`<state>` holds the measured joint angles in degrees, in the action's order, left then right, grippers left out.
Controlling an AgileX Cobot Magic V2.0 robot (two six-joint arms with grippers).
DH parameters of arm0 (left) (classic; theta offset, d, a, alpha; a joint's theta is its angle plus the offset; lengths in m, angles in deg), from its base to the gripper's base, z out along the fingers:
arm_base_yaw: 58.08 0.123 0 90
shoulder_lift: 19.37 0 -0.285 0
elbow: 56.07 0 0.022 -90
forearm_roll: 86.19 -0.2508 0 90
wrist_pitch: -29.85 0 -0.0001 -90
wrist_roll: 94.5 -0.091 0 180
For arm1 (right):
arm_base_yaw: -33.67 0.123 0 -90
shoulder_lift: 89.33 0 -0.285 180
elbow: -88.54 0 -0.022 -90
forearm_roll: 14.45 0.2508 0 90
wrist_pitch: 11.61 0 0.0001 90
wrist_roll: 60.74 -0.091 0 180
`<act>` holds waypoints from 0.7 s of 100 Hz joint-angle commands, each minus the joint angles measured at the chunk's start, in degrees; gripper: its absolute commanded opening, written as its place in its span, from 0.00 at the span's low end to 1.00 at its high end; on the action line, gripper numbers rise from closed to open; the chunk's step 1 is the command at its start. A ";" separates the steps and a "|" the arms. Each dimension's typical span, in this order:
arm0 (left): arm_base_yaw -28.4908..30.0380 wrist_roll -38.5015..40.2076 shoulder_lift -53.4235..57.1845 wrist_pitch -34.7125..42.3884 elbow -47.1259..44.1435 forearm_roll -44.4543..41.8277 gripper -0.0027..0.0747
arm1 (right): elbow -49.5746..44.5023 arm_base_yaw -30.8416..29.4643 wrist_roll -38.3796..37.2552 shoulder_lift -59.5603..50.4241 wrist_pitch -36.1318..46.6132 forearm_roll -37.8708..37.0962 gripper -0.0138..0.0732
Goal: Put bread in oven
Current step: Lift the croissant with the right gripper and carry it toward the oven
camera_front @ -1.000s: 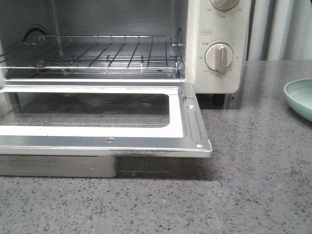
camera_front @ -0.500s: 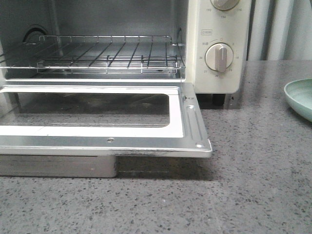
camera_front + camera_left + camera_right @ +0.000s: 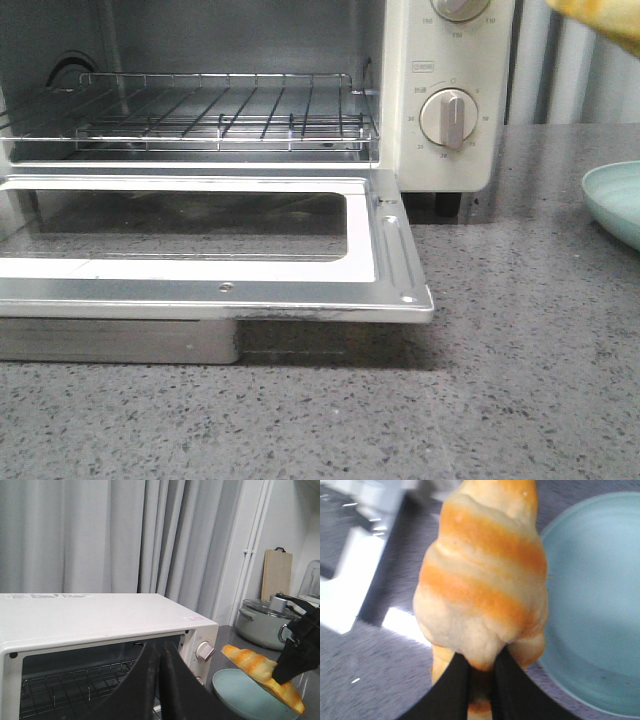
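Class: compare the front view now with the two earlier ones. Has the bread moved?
Yes. The bread, absent from the earlier front views, now shows at the top right corner, above the plate and right of the oven.

Front view cuts the bread [image 3: 600,20] to a blurred corner sliver; my right pincer [image 3: 481,680] falls outside it. The oven [image 3: 440,100] top and left side are cropped.

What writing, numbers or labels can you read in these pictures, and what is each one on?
Nothing reads with certainty.
Numbers ringing the timer knob on the oven: too small and blurred to read.
Small boxed label above that knob: unreadable.
Sticker on the oven's top: print too small.
Pink sticker near the top's corner: unreadable.
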<state>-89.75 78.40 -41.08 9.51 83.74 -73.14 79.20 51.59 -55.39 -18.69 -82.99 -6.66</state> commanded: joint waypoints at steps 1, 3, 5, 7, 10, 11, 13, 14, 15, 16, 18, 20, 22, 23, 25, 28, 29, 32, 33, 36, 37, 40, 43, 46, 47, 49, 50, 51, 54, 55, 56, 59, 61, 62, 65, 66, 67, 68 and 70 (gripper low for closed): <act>-0.14 -0.05 -0.78 5.64 1.81 0.35 0.01 | 1.77 3.42 0.66 -3.12 -3.51 1.49 0.08; -0.14 -0.05 -0.78 5.77 1.81 0.35 0.01 | 1.77 4.32 0.66 -3.46 -3.51 1.89 0.08; -0.14 -0.05 -0.78 5.92 1.81 0.35 0.01 | 1.77 5.21 0.66 -3.64 -3.51 2.14 0.08; -0.14 -0.05 -0.78 6.01 1.81 0.35 0.01 | 1.77 6.12 0.66 -3.75 -3.51 2.49 0.08; -0.14 -0.05 -0.78 6.01 1.81 0.35 0.01 | 1.77 7.34 0.66 -4.05 -3.51 2.60 0.08; -0.14 -0.05 -0.78 6.01 1.81 0.35 0.01 | 1.77 7.64 0.66 -4.04 -3.51 2.72 0.08; -0.14 -0.05 -0.78 6.01 1.81 0.35 0.01 | 1.77 8.54 0.66 -4.04 -3.51 2.72 0.08; -0.14 -0.05 -0.78 6.01 1.81 0.35 0.01 | 1.77 9.12 0.66 -4.04 -3.51 2.72 0.08; -0.14 -0.05 -0.78 6.01 1.81 0.35 0.01 | 1.77 9.42 0.66 -4.04 -3.51 2.72 0.08; -0.14 -0.05 -0.78 6.01 1.81 0.35 0.01 | 1.77 10.00 0.66 -4.04 -3.51 2.72 0.08; -0.14 -0.05 -0.78 6.01 1.81 0.35 0.01 | 1.77 10.56 0.66 -4.04 -3.51 2.72 0.08; -0.14 -0.05 -0.78 6.01 1.81 0.35 0.01 | 1.77 11.36 0.66 -3.90 -3.40 2.72 0.08; -0.14 -0.05 -0.78 6.01 1.81 0.35 0.01 | 1.77 12.08 0.66 -3.73 -3.40 2.72 0.08; -0.14 -0.05 -0.78 6.01 1.81 0.35 0.01 | 1.77 12.54 0.66 -3.59 -3.40 2.72 0.08; -0.14 -0.05 -0.78 6.01 1.81 0.35 0.01 | 1.90 12.97 0.66 -3.44 -3.40 2.72 0.08; -0.14 -0.05 -0.78 6.01 1.81 0.35 0.01 | 1.87 13.96 0.66 -3.06 -3.40 2.72 0.08; -0.14 -0.05 -0.78 6.01 1.81 0.35 0.01 | 1.87 14.13 0.66 -2.84 -3.40 2.72 0.08; -0.14 -0.05 -0.78 6.01 1.81 0.35 0.01 | 2.19 14.82 0.79 -2.37 -3.40 2.72 0.08; -0.14 -0.05 -0.78 6.01 1.81 0.35 0.01 | 2.20 15.14 0.79 -2.25 -3.40 2.72 0.08; -0.14 -0.05 -0.78 6.01 1.81 0.35 0.01 | 2.44 15.77 1.01 -1.50 -3.40 2.62 0.08; -0.14 -0.05 -0.78 6.01 1.81 0.35 0.01 | 2.59 16.08 1.12 -1.34 -3.40 2.62 0.08; -0.14 -0.05 -0.78 6.01 1.81 0.35 0.01 | 3.00 16.65 1.37 -0.70 -3.40 2.62 0.08; -0.14 -0.05 -0.78 6.01 1.81 0.35 0.01 | 3.54 17.31 1.68 0.23 -3.40 2.51 0.08; -0.14 -0.05 -0.78 6.15 1.81 0.35 0.01 | 3.92 17.69 1.92 1.04 -3.40 2.36 0.08; -0.14 -0.05 -0.78 6.14 1.81 0.35 0.01 | 4.04 17.96 2.04 1.23 -3.40 2.37 0.08; -0.14 -0.05 -0.78 6.14 1.81 0.35 0.01 | 4.38 18.34 2.46 1.85 -3.40 2.37 0.08; -0.14 -0.05 -0.78 6.16 1.81 0.35 0.01 | 4.50 18.47 2.68 2.31 -3.40 2.21 0.08; -0.14 -0.05 -0.78 6.27 1.81 0.35 0.01 | 4.79 18.72 2.78 2.52 -3.40 2.20 0.08; -0.14 -0.05 -0.78 6.26 1.81 0.35 0.01 | 5.31 19.20 3.05 3.40 -3.40 1.93 0.08; -0.14 -0.05 -0.78 6.38 1.81 0.35 0.01 | 5.62 19.33 3.21 3.83 -3.40 1.93 0.08; -0.14 -0.05 -0.78 6.38 1.81 0.35 0.01 | 5.78 19.57 3.21 4.07 -3.40 1.77 0.08; -0.14 -0.05 -0.78 6.38 1.81 0.35 0.01 | 6.44 20.04 3.46 5.00 -3.40 1.47 0.08; -0.14 -0.05 -0.78 6.38 1.81 0.35 0.01 | 6.98 20.36 3.66 5.71 -3.40 1.09 0.08; -0.14 -0.05 -0.78 6.38 1.81 0.35 0.01 | 7.31 20.47 3.79 6.20 -3.40 0.98 0.08; -0.14 -0.05 -0.78 6.38 1.81 0.35 0.01 | 8.08 21.09 3.79 7.14 -3.40 0.03 0.08; -0.14 -0.05 -0.78 6.38 1.81 0.35 0.01 | 8.27 21.24 3.79 7.40 -3.40 -0.22 0.08; -0.14 -0.05 -0.78 6.38 1.81 0.35 0.01 | 8.66 21.37 3.79 7.89 -3.40 -0.77 0.08; -0.14 -0.05 -0.78 6.38 1.81 0.35 0.01 | 8.87 21.64 3.79 8.13 -3.40 -1.04 0.08; -0.14 -0.05 -0.78 6.38 1.81 0.35 0.01 | 9.48 22.10 3.79 8.83 -3.40 -1.84 0.08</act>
<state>-89.75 78.40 -41.08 11.26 83.74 -73.14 85.04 72.41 -52.54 -10.98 -83.67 -6.33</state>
